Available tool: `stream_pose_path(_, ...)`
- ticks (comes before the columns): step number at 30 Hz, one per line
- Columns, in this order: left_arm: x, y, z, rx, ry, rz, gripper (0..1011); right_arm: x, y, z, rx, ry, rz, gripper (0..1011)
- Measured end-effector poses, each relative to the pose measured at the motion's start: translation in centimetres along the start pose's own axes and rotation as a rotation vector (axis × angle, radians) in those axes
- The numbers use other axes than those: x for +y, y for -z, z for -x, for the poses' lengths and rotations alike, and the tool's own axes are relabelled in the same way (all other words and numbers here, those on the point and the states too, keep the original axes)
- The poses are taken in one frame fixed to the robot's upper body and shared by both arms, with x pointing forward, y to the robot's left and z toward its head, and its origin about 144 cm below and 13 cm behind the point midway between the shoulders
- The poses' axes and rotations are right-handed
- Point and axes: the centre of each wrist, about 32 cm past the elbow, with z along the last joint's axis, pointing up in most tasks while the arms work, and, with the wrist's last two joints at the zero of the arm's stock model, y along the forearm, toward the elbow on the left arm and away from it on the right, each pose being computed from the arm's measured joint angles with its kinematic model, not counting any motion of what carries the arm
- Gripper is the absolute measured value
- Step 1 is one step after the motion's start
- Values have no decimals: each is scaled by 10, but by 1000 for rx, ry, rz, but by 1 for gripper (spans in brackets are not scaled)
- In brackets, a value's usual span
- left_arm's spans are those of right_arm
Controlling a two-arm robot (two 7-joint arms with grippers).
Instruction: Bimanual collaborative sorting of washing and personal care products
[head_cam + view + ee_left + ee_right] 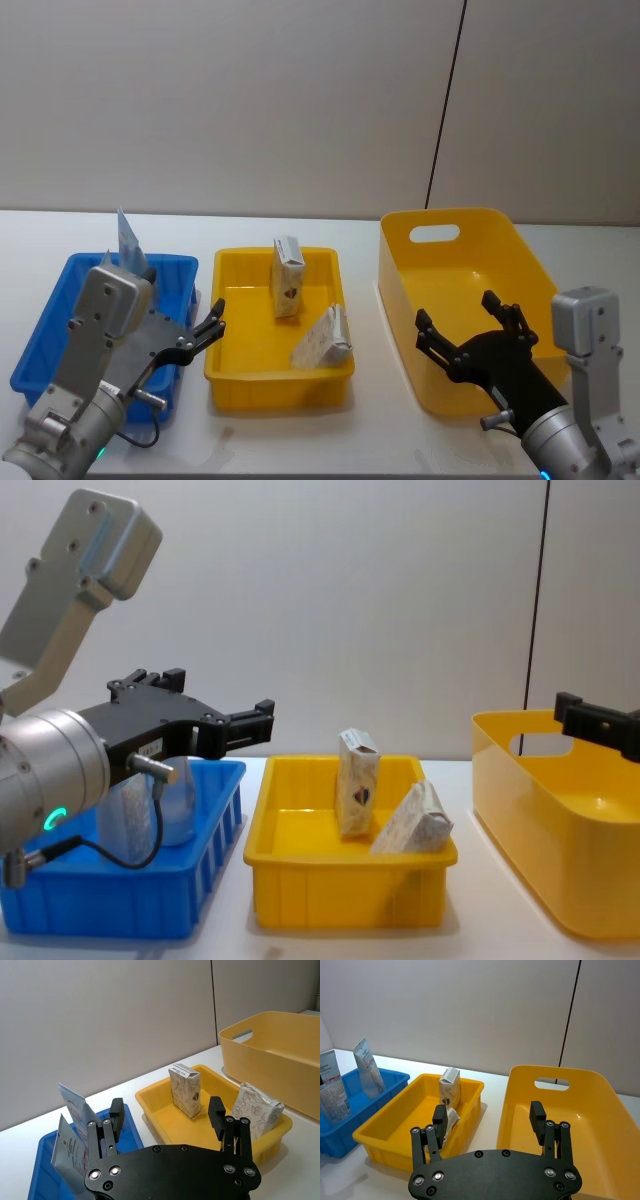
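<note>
Counter (370,432): carries three containers in a row.
Yellow bin (470,270): right end.
Blue bin (45,330): left end.
Tray (250,340): middle.
Left hand (215,320): between blue bin and tray, fingers apart, empty. Likely poised for a carton.
Right hand (456,310): over yellow bin's near side, fingers apart, empty.
Tubes (75,1110): two, propped upright in blue bin, apparently sorted.
Cartons (288,278): two in tray, one upright, one tilted.
</note>
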Motion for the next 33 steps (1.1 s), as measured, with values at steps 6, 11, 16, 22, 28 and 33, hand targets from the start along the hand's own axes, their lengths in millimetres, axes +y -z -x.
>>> stream_pose_path(6,0,0,0,0,0,0,1001,0,0,0,0,0,0,1004)
stream_pose_path(11,0,0,0,0,0,0,1001,0,0,0,0,0,0,1004)
stream_pose_path(16,0,0,0,0,0,0,1001,0,0,0,0,0,0,1004)
stream_pose_path(22,0,0,0,0,0,0,1001,0,0,0,0,0,0,1004)
stream_pose_path(28,0,0,0,0,0,0,1001,0,0,0,0,0,0,1004)
stream_pose_path(33,0,0,0,0,0,0,1001,0,0,1,0,-1,2,1004)
